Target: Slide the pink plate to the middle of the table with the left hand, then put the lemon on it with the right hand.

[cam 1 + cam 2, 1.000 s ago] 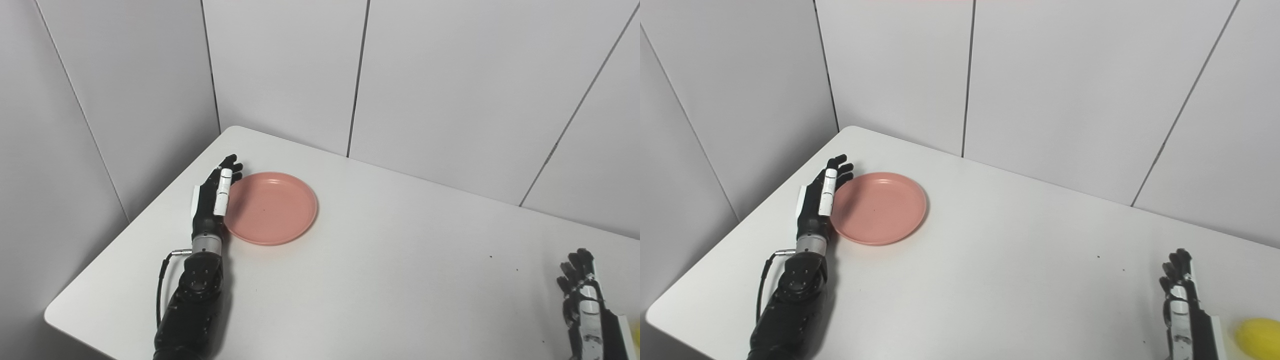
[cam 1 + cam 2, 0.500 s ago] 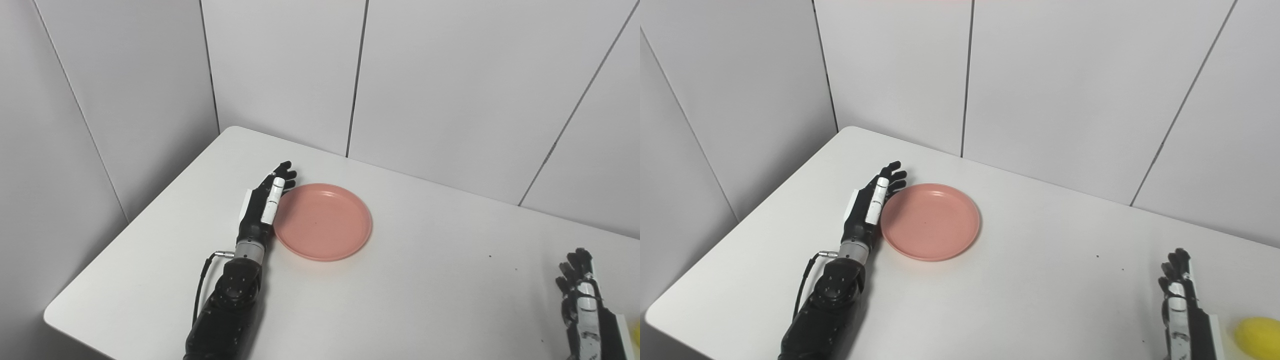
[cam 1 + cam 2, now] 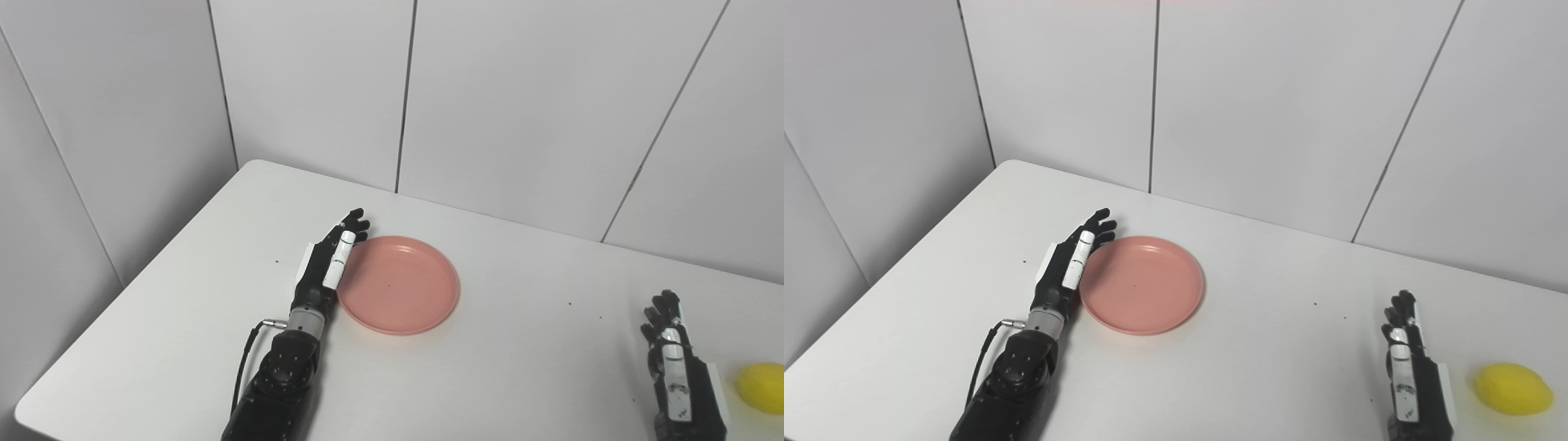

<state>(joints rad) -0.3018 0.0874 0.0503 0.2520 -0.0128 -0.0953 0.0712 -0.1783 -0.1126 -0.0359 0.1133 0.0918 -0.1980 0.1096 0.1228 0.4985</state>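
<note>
Both hands are unclenched, grasping nothing: left hand (image 3: 331,263) edge-on against the plate (image 3: 398,285), right hand (image 3: 1409,361) beside the lemon (image 3: 1513,389).

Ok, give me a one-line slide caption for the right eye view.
Left hand set edge-on against the pink plate; right hand open beside the lemon.

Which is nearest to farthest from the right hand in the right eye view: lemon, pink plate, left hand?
1. Lemon, just right of the right hand.
2. Pink plate, mid-table to its left.
3. Left hand, at the plate's far left rim.
</note>
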